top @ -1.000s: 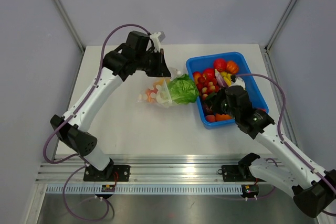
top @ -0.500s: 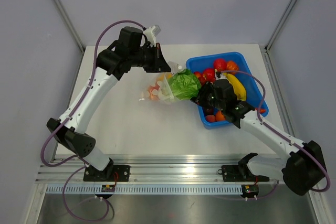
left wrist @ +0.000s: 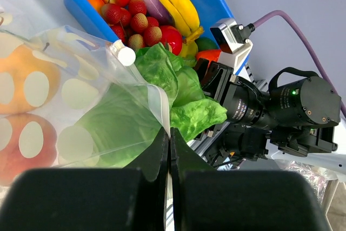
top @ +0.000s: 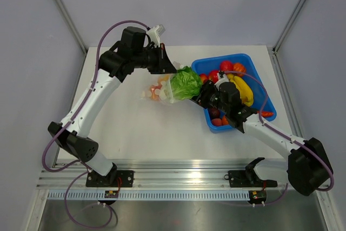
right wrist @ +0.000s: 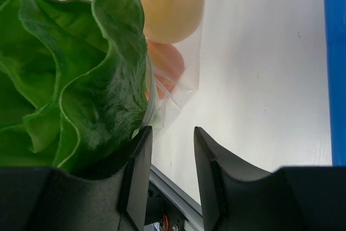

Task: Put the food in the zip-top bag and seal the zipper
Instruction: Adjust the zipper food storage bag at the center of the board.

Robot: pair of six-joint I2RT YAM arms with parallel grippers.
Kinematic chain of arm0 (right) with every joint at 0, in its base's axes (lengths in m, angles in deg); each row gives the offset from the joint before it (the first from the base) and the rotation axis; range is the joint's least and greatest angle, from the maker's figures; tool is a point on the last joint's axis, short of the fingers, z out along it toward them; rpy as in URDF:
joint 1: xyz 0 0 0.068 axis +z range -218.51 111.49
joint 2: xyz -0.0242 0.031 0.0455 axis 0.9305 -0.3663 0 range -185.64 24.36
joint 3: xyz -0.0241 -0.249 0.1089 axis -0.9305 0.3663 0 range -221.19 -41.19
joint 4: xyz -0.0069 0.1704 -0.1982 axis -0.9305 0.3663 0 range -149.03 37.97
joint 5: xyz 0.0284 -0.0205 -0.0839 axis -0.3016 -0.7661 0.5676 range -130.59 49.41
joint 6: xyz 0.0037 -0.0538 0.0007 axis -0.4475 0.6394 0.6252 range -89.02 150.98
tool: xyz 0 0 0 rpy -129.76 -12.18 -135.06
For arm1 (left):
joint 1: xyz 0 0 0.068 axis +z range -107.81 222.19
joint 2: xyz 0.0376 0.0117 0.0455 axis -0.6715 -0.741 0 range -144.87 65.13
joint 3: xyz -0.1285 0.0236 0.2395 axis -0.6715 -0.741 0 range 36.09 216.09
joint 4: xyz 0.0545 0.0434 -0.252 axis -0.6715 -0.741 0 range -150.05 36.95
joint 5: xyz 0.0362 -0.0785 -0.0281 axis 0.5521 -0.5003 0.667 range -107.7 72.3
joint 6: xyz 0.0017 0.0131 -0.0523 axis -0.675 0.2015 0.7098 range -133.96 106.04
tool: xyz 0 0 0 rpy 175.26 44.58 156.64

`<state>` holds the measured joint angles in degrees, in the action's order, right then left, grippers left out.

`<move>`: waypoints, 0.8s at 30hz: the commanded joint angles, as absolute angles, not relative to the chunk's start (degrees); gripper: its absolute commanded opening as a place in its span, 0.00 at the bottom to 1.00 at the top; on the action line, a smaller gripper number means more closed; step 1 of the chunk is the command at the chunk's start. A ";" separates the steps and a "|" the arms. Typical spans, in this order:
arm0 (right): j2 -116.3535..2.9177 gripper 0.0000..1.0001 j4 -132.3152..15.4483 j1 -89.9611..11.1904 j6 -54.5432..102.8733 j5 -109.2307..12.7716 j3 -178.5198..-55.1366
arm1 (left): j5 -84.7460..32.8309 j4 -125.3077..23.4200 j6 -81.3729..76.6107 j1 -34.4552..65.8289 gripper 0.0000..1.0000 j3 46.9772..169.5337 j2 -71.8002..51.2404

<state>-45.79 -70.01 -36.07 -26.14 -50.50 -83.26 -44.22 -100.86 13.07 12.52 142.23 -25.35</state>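
Lettuce (top: 186,82) sits half inside the mouth of the zip-top bag (top: 157,91), its frilled outer leaves poking out toward the blue tray (top: 216,59). The right end effector (right wrist: 170,171) is pressed up beside it with jaws parted and nothing between them. In the right wrist view bare worktop (right wrist: 259,79) shows through the gap, and the leaf lies against the outer side of one of its fingers (right wrist: 135,177).

A second ago this end effector was nearly closed and hung over the tray. It has since swung across to the bag mouth, widening on the way. That looks like the start of a nudge or a fresh grip to get the leaves fully in.

The left end effector (left wrist: 170,150) is clamped on the upper lip of the bag, holding the mouth up. Over the same second it has lifted and drawn back a little, and the lettuce has ridden up with the film.

Deeper in the bag, orange pieces (right wrist: 170,4) lie behind the dotted plastic. The banana (top: 244,90) and red fruits are in the tray, so filling is only part done. The zipper probably cannot close while leaves cross the mouth.
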 commanded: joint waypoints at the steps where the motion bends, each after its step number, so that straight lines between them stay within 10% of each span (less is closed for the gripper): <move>1: -45.77 0.43 -76.25 -36.26 -27.55 -52.45 -83.91 | -47.31 -96.55 13.64 12.66 0.00 142.78 -23.29; 24: -36.02 0.38 -67.03 -36.26 -28.26 -43.58 -80.66 | -46.17 -96.38 13.55 12.83 0.00 141.29 -23.47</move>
<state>-38.40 -65.92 -36.07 -28.22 -45.54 -80.37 -44.48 -100.29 13.07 12.52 141.40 -25.35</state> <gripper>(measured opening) 0.382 0.005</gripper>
